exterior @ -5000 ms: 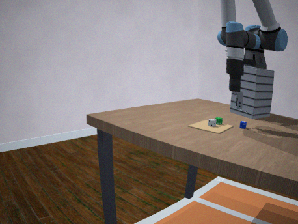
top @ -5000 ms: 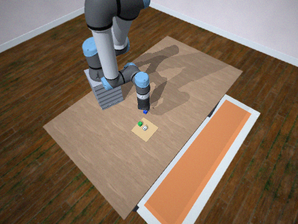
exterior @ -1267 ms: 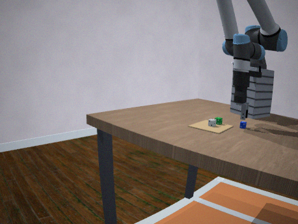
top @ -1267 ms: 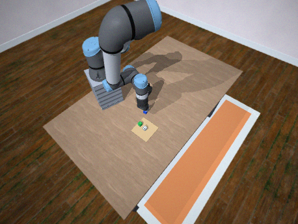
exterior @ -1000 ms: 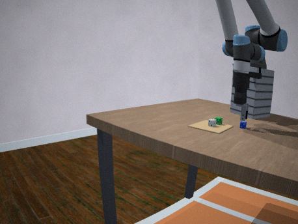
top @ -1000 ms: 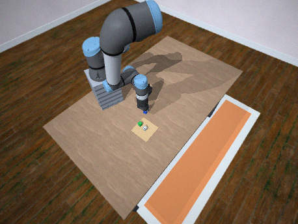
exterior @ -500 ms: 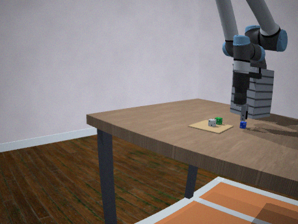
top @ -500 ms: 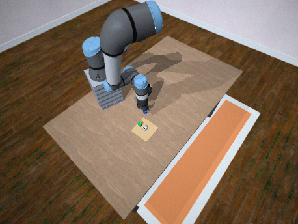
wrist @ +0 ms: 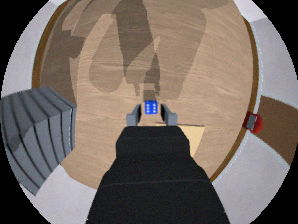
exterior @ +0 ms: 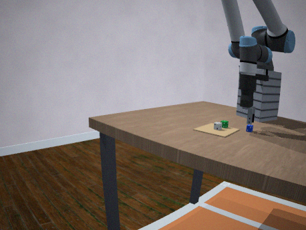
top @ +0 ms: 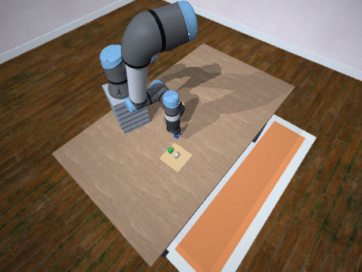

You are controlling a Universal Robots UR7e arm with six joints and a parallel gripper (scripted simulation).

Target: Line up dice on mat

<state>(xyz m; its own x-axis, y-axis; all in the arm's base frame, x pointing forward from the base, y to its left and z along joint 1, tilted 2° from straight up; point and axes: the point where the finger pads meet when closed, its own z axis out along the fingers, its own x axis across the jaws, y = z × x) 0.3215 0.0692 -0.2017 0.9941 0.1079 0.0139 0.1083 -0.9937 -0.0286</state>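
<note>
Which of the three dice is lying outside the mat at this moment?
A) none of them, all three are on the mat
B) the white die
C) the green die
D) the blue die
D: the blue die is on the bare wood beside the mat, while the green and white dice are on it.

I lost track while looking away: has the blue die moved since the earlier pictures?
No, the blue die hasn't visibly shifted against the mat.
</note>
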